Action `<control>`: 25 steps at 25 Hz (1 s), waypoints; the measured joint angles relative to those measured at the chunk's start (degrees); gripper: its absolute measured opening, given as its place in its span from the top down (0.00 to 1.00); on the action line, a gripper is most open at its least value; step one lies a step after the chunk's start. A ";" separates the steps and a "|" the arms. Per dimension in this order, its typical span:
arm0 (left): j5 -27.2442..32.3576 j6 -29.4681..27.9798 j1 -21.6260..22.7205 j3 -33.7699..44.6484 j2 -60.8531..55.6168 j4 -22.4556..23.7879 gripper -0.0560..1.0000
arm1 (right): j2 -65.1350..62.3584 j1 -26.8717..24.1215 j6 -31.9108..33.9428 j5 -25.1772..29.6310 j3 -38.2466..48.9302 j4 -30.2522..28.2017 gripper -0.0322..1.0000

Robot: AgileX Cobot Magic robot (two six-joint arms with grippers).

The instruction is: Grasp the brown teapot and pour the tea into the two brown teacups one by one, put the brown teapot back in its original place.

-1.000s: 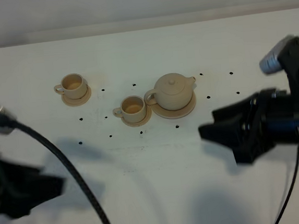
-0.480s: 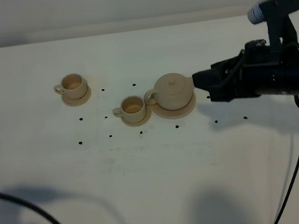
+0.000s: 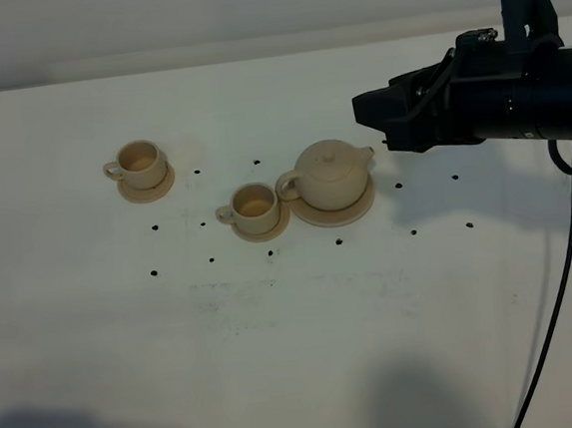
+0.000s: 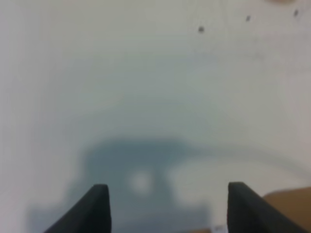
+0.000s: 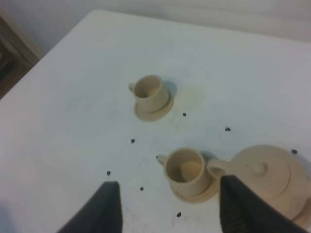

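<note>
1. A white table [image 3: 298,353] fills the view, scattered with small black dots [image 3: 153,274];
2. a pale wall [image 3: 199,16] rises behind its far edge;
3. soft grey shadows [image 3: 423,402] lie along the near side;
4. a brown surface [image 5: 12,53] shows beyond one corner.

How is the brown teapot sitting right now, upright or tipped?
Upright: the brown teapot sits flat on its wide saucer, with the knobbed lid on top.

No text, label, brand, number or sign was legible; the brown teapot [image 3: 331,175] and the white table [image 3: 296,323] bore no readable marking.
</note>
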 joint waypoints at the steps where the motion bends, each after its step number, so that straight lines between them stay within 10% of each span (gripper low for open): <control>1: -0.06 0.00 0.00 0.00 -0.51 -0.05 0.48 | 0.00 0.00 0.00 0.00 -0.21 0.00 0.54; 25: -0.43 -0.19 2.64 0.17 -9.44 -0.26 0.48 | 0.00 0.00 9.68 0.70 -4.33 -9.40 0.54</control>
